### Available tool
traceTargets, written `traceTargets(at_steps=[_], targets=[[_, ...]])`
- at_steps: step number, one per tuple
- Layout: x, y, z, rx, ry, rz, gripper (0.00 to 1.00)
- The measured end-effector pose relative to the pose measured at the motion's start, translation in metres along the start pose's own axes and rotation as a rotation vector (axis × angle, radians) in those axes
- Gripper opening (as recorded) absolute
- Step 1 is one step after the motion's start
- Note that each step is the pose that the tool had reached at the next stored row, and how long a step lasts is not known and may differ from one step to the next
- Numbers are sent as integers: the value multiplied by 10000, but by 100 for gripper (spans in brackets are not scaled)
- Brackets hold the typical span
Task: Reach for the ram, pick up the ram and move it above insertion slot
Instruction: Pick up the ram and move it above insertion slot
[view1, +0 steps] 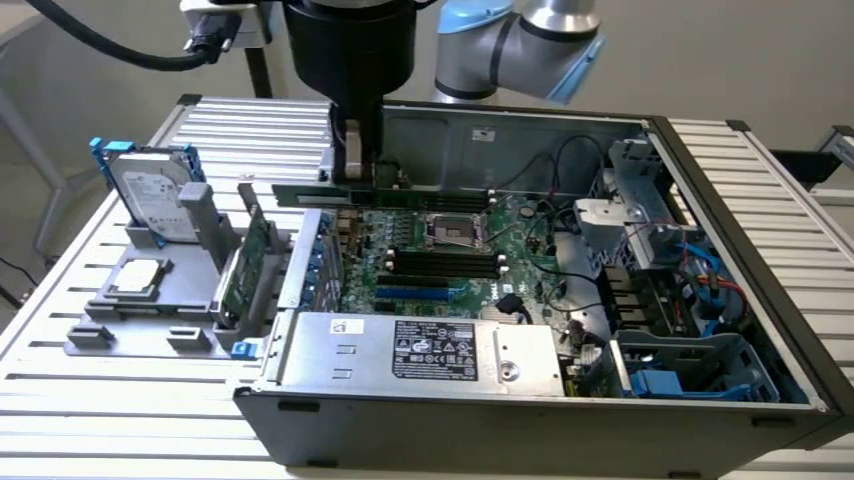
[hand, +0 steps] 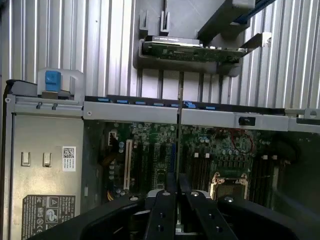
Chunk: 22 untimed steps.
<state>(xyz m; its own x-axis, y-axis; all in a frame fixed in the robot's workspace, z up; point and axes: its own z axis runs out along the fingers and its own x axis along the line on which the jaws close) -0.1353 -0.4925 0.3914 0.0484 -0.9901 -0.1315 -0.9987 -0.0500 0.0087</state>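
Note:
My gripper (view1: 354, 178) hangs over the open computer case, shut on the ram (view1: 304, 195). The ram is a long thin green stick held level above the back of the motherboard (view1: 514, 235). In the wrist view the ram (hand: 178, 130) shows edge-on as a thin line running out from between the black fingers (hand: 162, 210) of the gripper (hand: 177, 185). The dark insertion slots (view1: 441, 265) lie on the board below and in front of the ram, next to the processor socket (view1: 454, 228). In the wrist view those slots (hand: 200, 170) sit beside the socket (hand: 227, 182).
A grey holder at the exterior view's left carries a silver hard drive (view1: 147, 195), a broader green card (view1: 247, 270) and a small chip (view1: 140, 280). The power supply (view1: 427, 350) fills the case front. Cables and a drive cage (view1: 667, 300) crowd the case's right side.

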Motion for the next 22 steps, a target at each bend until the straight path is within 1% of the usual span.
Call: traceTargets(at_steps=[2, 3, 4, 7, 8, 11, 14, 19, 22], targets=[[-2, -90, 10, 2, -35, 0, 13], [-3, -134, 14, 3, -63, -1, 13], [-2, -174, 16, 6, -106, -3, 13], [-4, -279, 20, 17, -268, -4, 13], [-10, -310, 22, 19, -289, -5, 13], [-40, -394, 31, 21, -311, -4, 13], [-113, -446, 44, 35, -312, -5, 13], [-317, -516, 78, 60, -301, -10, 13], [-449, -560, 101, 70, -283, -12, 13]])
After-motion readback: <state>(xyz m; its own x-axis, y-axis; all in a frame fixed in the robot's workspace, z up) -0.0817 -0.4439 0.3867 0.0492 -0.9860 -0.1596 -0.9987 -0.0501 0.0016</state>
